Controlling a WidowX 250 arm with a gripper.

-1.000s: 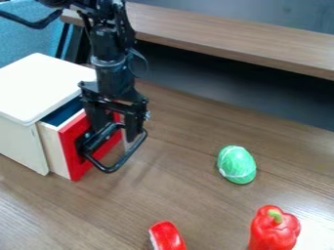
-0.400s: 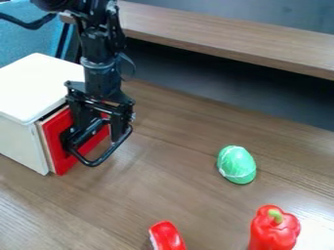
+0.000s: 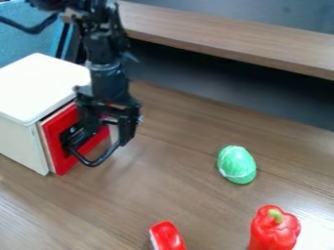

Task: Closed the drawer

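Observation:
The black gripper hangs in front of the drawer at the left, its two fingers apart. The drawer's red front stands close against the white cabinet, with a thin pale wood edge between them. A black loop handle juts out from the red front, and its upper part lies partly behind the gripper. I cannot tell whether a finger touches the handle. The gripper also covers part of the drawer front's right side.
A green and white rounded object lies on the wooden table at the right. Near the front edge are a red object and a red bell pepper. A wooden ledge runs along the back.
The drawer has slid left into the cabinet, the gripper moving left with it. Since then the gripper has shifted slightly right, while the drawer has kept its place.

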